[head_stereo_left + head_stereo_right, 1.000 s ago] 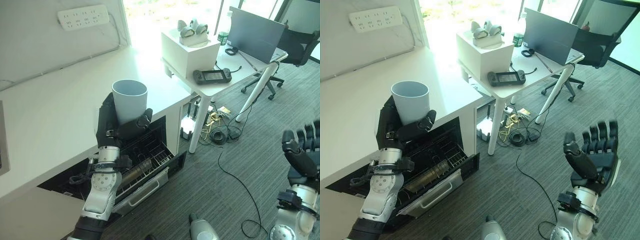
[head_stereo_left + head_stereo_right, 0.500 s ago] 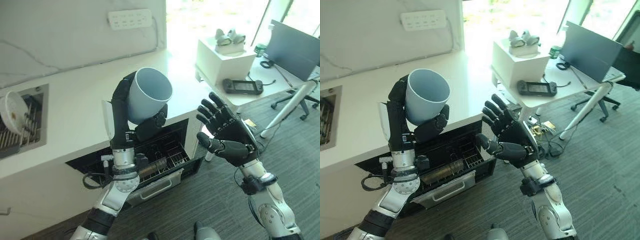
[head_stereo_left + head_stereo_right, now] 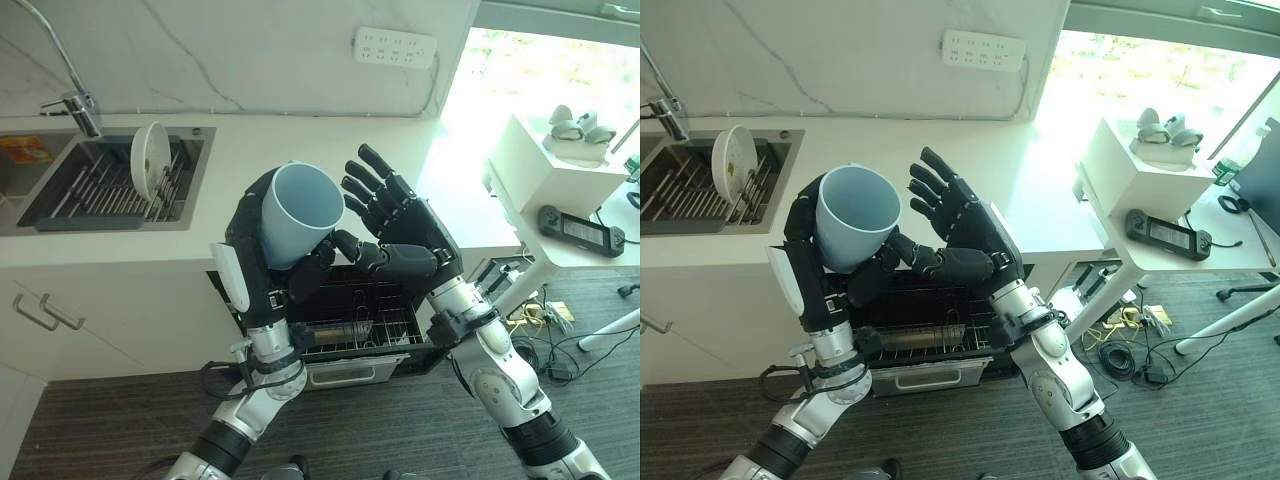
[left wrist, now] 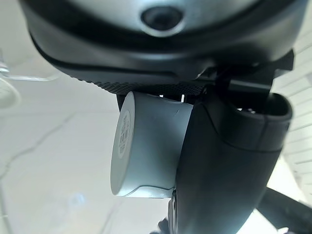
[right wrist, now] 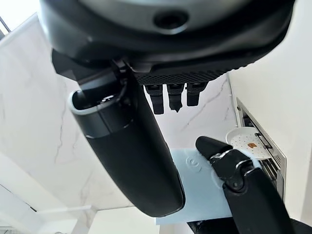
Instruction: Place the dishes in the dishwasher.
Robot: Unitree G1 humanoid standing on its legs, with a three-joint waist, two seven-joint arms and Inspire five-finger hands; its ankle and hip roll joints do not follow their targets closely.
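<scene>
Since a second ago the right hand (image 3: pixel 965 235) has been raised, fingers spread, beside the cup (image 3: pixel 297 213). Below the worktop (image 3: pixel 330 150) the dishwasher (image 3: pixel 355 315) stands open. The cup is clasped by the left hand (image 3: pixel 255 245); passing it to the right hand seems next.

A kitchen corner set inside an office.

We see a white worktop (image 3: pixel 330 150) against a marbled wall, with a sunken sink (image 3: pixel 60 195) under a tap (image 3: pixel 75 105), a plate (image 3: pixel 150 172) standing in its rack, and an open dishwasher (image 3: pixel 355 325) with wire baskets below. Beside it we find office things: a white desk (image 3: pixel 1230 250) carrying a handheld game console (image 3: pixel 1167 235), a power strip (image 3: pixel 395 46) on the wall, loose cables on grey carpet (image 3: pixel 1200 400), and a bright window.
</scene>
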